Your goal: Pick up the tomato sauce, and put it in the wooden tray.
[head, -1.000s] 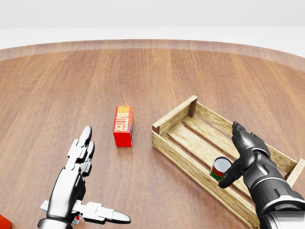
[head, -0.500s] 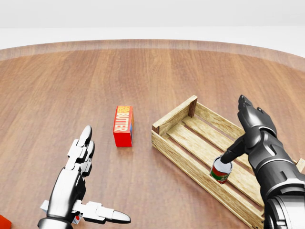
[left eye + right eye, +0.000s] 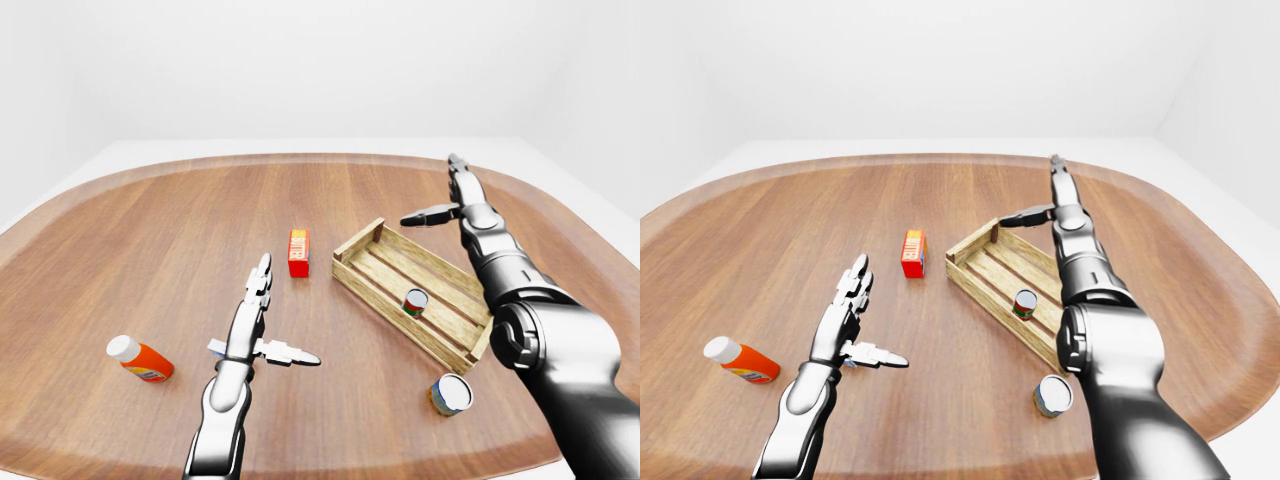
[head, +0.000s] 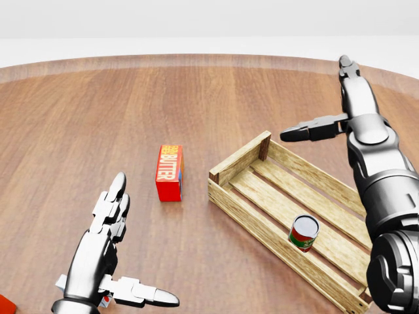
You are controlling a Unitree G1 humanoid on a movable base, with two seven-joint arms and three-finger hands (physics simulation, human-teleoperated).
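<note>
Small red-and-green tomato sauce can (image 4: pixel 304 233) upright inside slatted wooden tray (image 4: pixel 242 161) near table's right edge — rigid, smooth, likely light, best gripped round its sides. Both hands (image 4: pixel 350 98) (image 4: pixel 105 252) open-fingered, empty.

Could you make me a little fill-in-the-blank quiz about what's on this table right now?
1. The tomato sauce can stands inside the ____ tray.
2. The red box beside the tray is labelled ____.
3. The right hand hangs above the tray with its fingers ____.
4. In the left-eye view, a second can lies ____ the tray.

Answers: wooden; BUTTER; open; outside
</note>
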